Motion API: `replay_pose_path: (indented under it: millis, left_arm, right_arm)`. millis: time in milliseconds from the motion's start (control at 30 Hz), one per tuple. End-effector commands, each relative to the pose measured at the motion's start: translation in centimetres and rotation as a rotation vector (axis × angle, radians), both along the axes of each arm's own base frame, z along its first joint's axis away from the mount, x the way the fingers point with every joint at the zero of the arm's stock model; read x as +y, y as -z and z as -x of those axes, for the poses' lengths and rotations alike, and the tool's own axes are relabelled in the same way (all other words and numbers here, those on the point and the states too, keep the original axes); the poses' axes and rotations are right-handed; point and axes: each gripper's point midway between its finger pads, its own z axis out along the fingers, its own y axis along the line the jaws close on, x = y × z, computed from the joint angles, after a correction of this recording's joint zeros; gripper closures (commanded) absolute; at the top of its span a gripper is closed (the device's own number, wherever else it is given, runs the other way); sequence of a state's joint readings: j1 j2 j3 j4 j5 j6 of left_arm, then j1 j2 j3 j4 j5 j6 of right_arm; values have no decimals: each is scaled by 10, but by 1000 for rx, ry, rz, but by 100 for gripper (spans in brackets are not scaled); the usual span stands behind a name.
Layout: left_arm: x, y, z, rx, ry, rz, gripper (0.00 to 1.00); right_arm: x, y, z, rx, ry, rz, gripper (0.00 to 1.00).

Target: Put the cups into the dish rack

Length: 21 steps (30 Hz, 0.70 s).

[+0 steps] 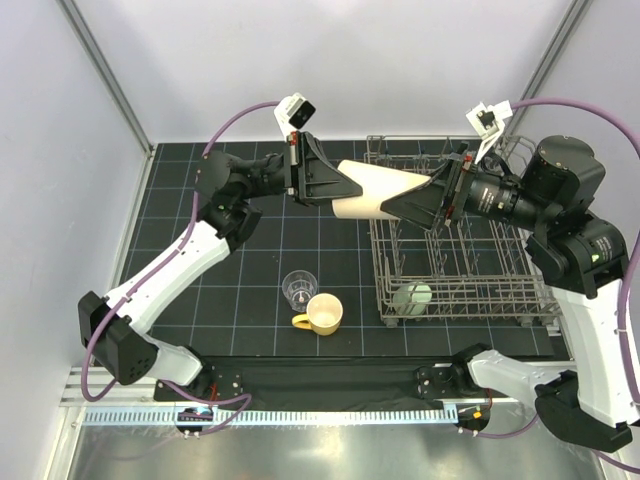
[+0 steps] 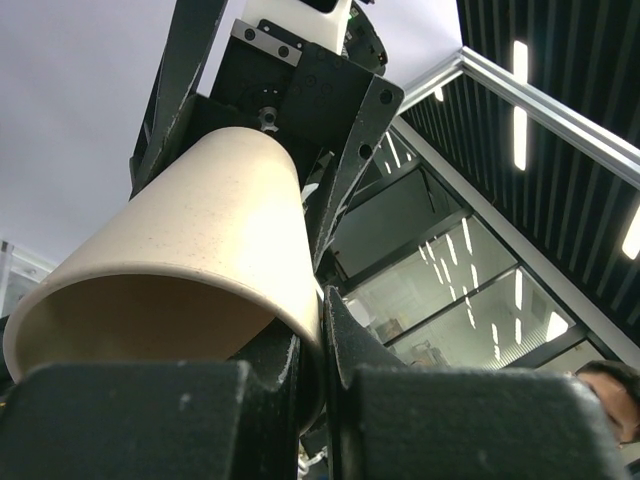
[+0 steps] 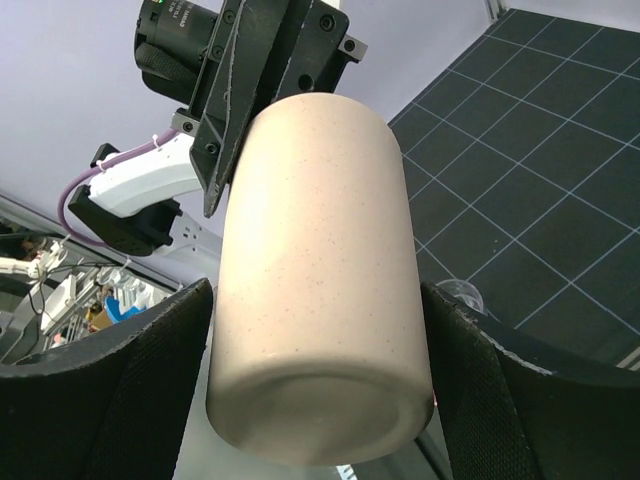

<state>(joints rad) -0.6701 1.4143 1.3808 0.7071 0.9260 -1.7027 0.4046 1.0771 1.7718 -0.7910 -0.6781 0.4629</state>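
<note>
1. Left gripper (image 2: 312, 400) is clamped on the wall of the tan tumbler (image 1: 385, 185) right at its open rim, holding it sideways in mid-air.
2. Right gripper (image 3: 320, 395) has its jaws apart, straddling the closed base end. There's a gap on both sides, so no contact.
3. The tumbler looks stiff, matte and lightish, probably not very slippery. I'd squeeze the body just above the base.
4. It hangs over the left edge of the dish rack (image 1: 470, 310). The yellow mug (image 1: 323, 314) and clear glass (image 1: 299, 287) sit on the table (image 1: 260, 300).

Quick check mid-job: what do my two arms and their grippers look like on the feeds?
The left arm and right arm have white shells and black joints. A purple cable loops to each, beside a small white camera. The left gripper and right gripper are black wedges with flat fingers.
</note>
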Motion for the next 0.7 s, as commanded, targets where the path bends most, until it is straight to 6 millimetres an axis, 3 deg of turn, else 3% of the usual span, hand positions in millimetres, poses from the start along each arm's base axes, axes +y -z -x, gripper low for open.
replay_pose_path:
  millis: [0,167,400,467,500,667]
  left_arm:
    - [14,-14,21,-74,22,47,100]
    - [15,-14,22,-75,27,44,99]
    - [14,-13,22,-72,30,42,100]
    - [14,-14,22,-74,32,43,100]
    - [14,-14,22,-74,31,44,99]
    - [14,-14,23,-75,37,43,100]
  right_arm:
    - [1,-16,8,-49,-25,-46,17]
    - [2,-14,9,-41,-37,-59,18]
    - [7,-8,13,-18,-87,-62,34]
    - [8,-7,16,-22,-104,-67,33]
    - [8,-6,17,-20,-108,-67,27]
    - [9,-2,17,-7,-112,-65,26]
